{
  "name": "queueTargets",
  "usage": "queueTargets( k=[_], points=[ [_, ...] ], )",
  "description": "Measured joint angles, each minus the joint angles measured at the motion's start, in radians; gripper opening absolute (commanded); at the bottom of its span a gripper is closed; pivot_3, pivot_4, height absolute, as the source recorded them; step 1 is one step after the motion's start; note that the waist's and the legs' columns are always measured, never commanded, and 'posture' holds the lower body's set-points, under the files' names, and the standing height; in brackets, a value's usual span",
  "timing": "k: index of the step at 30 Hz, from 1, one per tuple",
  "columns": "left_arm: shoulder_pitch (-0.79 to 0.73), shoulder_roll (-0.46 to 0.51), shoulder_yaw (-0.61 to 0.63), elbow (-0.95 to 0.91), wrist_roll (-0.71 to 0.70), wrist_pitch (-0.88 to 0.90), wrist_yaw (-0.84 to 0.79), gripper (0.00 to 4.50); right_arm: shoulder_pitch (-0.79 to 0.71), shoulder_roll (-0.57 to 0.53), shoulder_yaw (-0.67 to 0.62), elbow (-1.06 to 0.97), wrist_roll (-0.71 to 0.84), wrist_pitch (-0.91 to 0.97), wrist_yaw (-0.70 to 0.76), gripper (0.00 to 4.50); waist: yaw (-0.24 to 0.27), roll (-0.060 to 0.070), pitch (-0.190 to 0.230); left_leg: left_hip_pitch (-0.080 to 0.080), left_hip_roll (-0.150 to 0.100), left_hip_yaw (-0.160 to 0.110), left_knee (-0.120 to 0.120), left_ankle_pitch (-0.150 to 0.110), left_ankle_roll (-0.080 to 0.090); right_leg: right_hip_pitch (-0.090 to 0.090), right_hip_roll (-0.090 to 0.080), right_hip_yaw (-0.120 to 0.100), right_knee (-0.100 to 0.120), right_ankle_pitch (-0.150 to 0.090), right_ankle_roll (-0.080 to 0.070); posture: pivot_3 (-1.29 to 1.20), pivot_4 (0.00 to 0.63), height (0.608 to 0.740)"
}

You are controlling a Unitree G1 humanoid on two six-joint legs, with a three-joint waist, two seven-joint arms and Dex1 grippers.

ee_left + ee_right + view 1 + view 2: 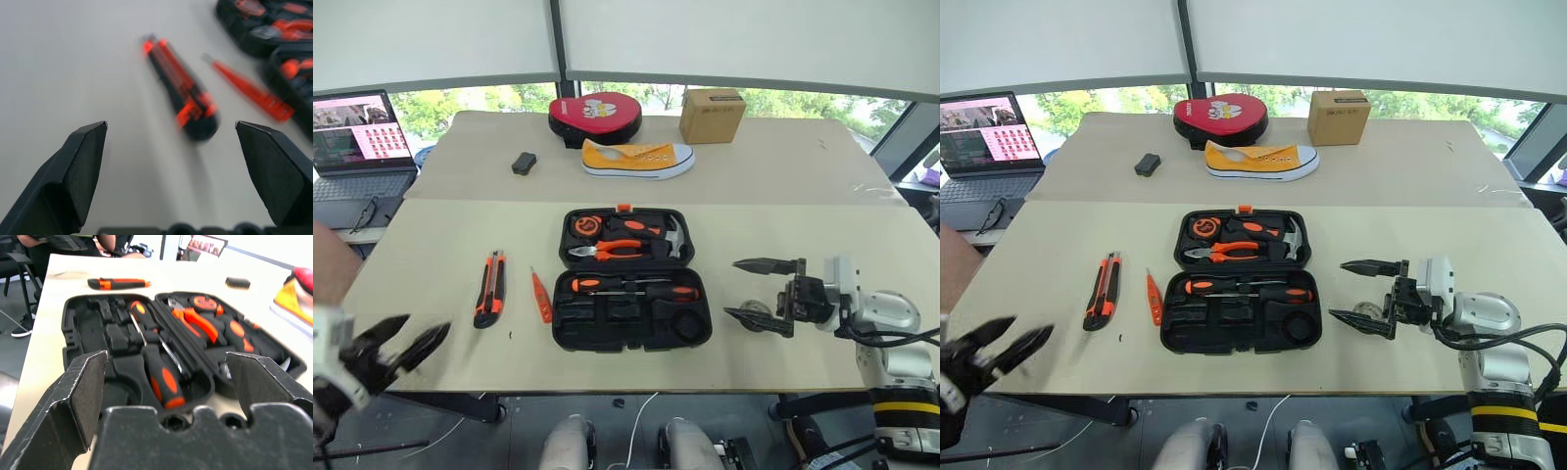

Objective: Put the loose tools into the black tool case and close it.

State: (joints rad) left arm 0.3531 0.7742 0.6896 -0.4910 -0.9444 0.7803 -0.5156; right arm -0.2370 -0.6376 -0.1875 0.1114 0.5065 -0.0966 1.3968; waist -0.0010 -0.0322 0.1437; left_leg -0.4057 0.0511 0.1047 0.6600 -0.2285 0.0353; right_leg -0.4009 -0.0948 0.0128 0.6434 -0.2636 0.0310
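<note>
**Tool case lies open as both claws stand wide and empty**

Head camera: the black tool case lies open at the centre of the tabletop, two screwdrivers seated in its near half, with pliers, hammer and tape measure in the far half. To its left, on the bare surface, lie the utility knife and, just beside the case, the slim tester screwdriver. At lower left the left claw hangs at the tabletop's edge, fingers spread, holding nothing. At right the right claw points toward the case, fingers wide apart and empty.

Left wrist camera: between the spread fingers the utility knife lies in the middle of the frame, the tester screwdriver to its right, the case at upper right.

Right wrist camera: past the parted fingers the open case fills mid-frame, the screwdrivers in their slots and the knife beyond at upper left.
</note>
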Motion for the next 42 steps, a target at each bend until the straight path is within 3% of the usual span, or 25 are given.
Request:
queueTargets(
  k=[3,6,9,19,25,33,36,42],
  points=[
    [-0.196,-0.004,-0.100,-0.044,-0.122,0.185,0.258,4.50,-0.013,0.002,0.010,-0.023,0.003,0.000,-0.014,4.46,0.000,0.000,0.000,0.000,0.000,-0.001,0.000,0.000,0.000,0.000,0.001,0.000,0.000,0.000,0.000,0.00,0.150,0.740],
    [-0.319,-0.058,-0.175,-0.046,-0.192,0.296,0.475,3.79,-0.020,0.004,0.014,-0.044,0.008,0.001,-0.028,4.50,-0.009,0.000,0.000,0.000,0.000,-0.001,0.000,0.001,0.000,0.000,0.002,0.001,0.001,0.000,0.001,0.00,0.150,0.740],
    [-0.407,-0.130,-0.252,-0.044,-0.226,0.362,0.635,2.78,-0.021,0.004,0.018,-0.057,0.009,0.010,-0.047,4.50,-0.010,0.000,0.001,0.000,0.000,-0.001,0.000,0.001,-0.001,0.000,0.002,0.001,0.001,0.000,0.001,0.00,0.150,0.740],
    [-0.578,-0.224,-0.379,0.067,-0.187,0.538,0.908,2.78,-0.014,0.004,0.021,-0.103,0.018,0.034,-0.086,4.50,-0.005,-0.002,0.001,0.000,-0.002,-0.001,0.000,0.002,-0.002,0.000,0.003,0.001,0.001,0.000,0.001,0.00,0.150,0.740],
    [-0.641,-0.308,-0.405,0.099,-0.154,0.581,0.932,2.78,-0.011,0.004,0.021,-0.139,0.026,0.042,-0.106,4.50,0.007,-0.002,0.001,0.000,-0.002,-0.002,0.000,0.003,-0.004,0.001,0.003,0.001,0.001,0.000,0.001,0.00,0.150,0.740],
    [-0.695,-0.332,-0.448,0.115,-0.062,0.666,0.908,2.78,-0.011,0.004,0.024,-0.193,0.030,0.077,-0.131,4.50,0.013,0.000,0.000,0.008,-0.003,-0.003,0.000,0.002,-0.003,0.011,0.003,0.000,-0.002,0.000,0.001,0.00,0.150,0.740],
    [-0.688,-0.342,-0.451,0.111,-0.011,0.671,0.886,2.15,-0.012,0.004,0.025,-0.206,0.045,0.092,-0.136,4.50,0.013,0.003,-0.001,0.008,-0.003,-0.004,0.000,0.002,-0.003,0.012,0.002,0.000,-0.002,0.000,0.001,0.00,0.150,0.740],
    [-0.657,-0.338,-0.426,0.087,0.043,0.673,0.819,0.38,-0.027,0.004,0.040,-0.229,0.062,0.119,-0.140,4.50,0.012,0.005,-0.002,0.008,-0.002,-0.004,-0.001,0.001,-0.003,0.012,0.003,0.000,-0.003,0.000,0.000,0.00,0.150,0.740]
  ],
)
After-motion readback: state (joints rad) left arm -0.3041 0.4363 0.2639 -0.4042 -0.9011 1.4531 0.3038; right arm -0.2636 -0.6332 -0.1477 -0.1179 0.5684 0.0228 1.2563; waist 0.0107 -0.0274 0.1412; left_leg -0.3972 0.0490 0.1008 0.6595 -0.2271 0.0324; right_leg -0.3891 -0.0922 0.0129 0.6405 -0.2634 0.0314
